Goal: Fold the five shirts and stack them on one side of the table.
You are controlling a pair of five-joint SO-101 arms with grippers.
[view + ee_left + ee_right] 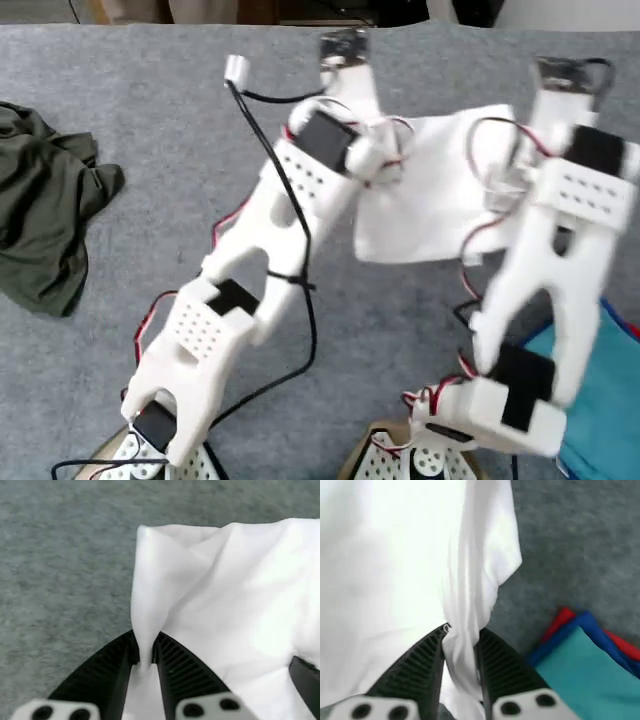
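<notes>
Currently, by the layout on the desk [150,90], you are working the fourth of the five shirts.

**In hand**
- The white shirt [430,200] is held up over the far right part of the desk, between the two arms.
- The left gripper [145,662] has its fingers [182,670] closed on a raised ridge of the white shirt near one corner.
- The right gripper [462,652] has its fingers [417,665] closed on a bunched edge of the same shirt, on the side toward the stack.
- In the high view the shirt looks roughly rectangular. The arms cover part of it, so you cannot tell how many folds it carries.

**Done, as judged**
- A stack sits at the near right corner of the desk, near the white shirt but apart from it.
- The teal shirt [590,675] is on top. A blue shirt [585,622] and a red shirt [562,616] show as edges beneath it.
- Count these as three folded and stacked. Only the edges of the lower two show, so their fold quality cannot be confirmed.

**Left**
- Complete the fold on the white shirt and set it on the stack.
- The green shirt [45,210] lies crumpled at the left edge of the desk, well apart from both arms. It is not yet folded and has the whole desk to cross to reach the stack.
</notes>
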